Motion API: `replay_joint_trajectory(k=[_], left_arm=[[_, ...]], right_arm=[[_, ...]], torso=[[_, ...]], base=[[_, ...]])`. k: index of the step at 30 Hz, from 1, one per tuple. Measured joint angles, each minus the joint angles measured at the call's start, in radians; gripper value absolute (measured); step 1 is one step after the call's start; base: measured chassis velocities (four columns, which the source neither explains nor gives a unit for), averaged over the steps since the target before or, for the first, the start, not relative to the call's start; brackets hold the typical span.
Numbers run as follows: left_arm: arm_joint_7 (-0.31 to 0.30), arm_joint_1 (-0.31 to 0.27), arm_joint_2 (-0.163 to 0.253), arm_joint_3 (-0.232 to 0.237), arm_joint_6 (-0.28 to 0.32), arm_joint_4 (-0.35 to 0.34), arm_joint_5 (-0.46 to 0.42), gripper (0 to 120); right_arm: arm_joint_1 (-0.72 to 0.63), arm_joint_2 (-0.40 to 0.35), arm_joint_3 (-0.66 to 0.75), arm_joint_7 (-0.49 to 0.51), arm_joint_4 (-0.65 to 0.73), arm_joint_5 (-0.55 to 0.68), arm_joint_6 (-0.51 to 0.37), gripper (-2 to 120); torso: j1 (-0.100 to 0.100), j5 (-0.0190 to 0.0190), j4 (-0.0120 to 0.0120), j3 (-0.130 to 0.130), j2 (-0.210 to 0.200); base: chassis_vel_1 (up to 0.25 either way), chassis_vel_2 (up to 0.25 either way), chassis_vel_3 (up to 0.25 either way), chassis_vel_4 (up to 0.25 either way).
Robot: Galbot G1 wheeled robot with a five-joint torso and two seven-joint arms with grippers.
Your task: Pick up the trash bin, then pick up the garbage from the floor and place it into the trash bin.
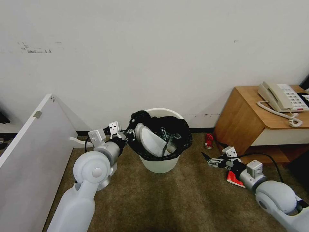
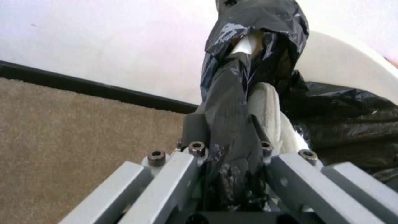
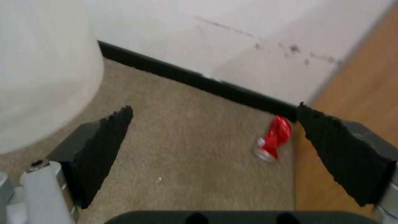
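Observation:
The white trash bin (image 1: 160, 164) with its black liner stands by the wall, holding a white slipper (image 1: 148, 140) and small bottles (image 1: 165, 133). My left gripper (image 1: 128, 135) is shut on the bin's bag-covered rim; up close the black liner (image 2: 232, 146) is pinched between its fingers. My right gripper (image 1: 206, 158) hangs open low over the carpet to the right of the bin. A red can (image 1: 209, 140) lies by the baseboard just beyond it, and sits between the open fingers (image 3: 104, 149) farther off as the red can (image 3: 273, 140). A red packet (image 1: 234, 178) lies under my right wrist.
A wooden cabinet (image 1: 244, 124) with a beige telephone (image 1: 282, 96) stands close on the right, its side (image 3: 365, 93) next to the can. A white board (image 1: 32, 154) leans at the left. A black cable (image 1: 267, 156) runs along my right arm. The bin wall (image 3: 41, 77) is beside my right gripper.

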Motion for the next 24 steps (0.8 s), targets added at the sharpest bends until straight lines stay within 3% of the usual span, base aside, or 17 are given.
replay_joint_trajectory(k=[2, 24], left_arm=[[0.000, -0.003, 0.000, 0.000, 0.000, 0.003, 0.000, 4], [0.000, -0.008, 0.000, -0.001, -0.001, 0.015, -0.002, 4]], right_arm=[[0.006, 0.005, -0.012, 0.045, 0.011, 0.019, -0.033, 100], [-0.040, 0.010, -0.049, 0.088, 0.012, 0.013, -0.082, 100]], torso=[[0.000, -0.0001, 0.0002, 0.000, 0.000], [0.000, -0.0001, 0.0000, 0.000, 0.000]], base=[[0.000, 0.000, 0.000, 0.000], [0.000, 0.000, 0.000, 0.000]])
